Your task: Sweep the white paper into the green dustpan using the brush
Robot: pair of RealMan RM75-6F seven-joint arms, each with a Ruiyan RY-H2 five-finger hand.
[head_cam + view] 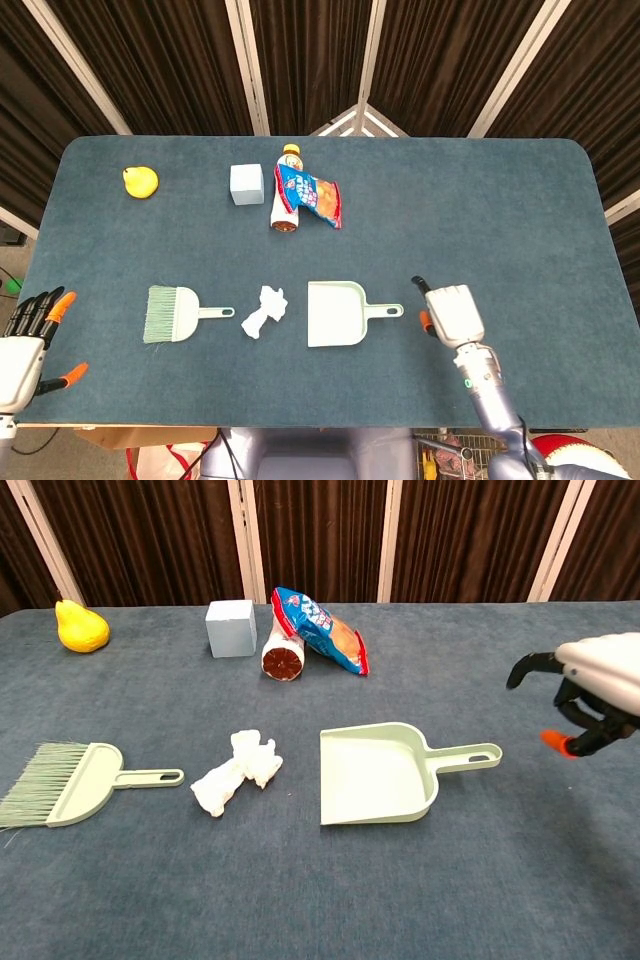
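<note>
Left hand [22, 345] sat at the near table edge, fingers spread, holding nothing, well apart from the brush [172, 314]. My read: it was parked, waiting its turn.

Right hand [449, 312] hovered just beside the handle end of the green dustpan [336, 313], on the side away from the pan's mouth. In the chest view the right hand [590, 695] had fingers curved but apart, nothing between them, not touching the handle. Probably lined up to pin or steady the pan so it wouldn't slide during the sweep.

White paper [264, 312] lay crumpled beyond the dustpan from the right hand, between the pan's open mouth and the brush handle. All three sat in one row, so a straight push toward the right hand should carry the paper in.

Farther off from both hands: blue cube [246, 184], snack bag [312, 195] leaning on a bottle [287, 203], yellow pear [140, 181]. Likely distractors.
</note>
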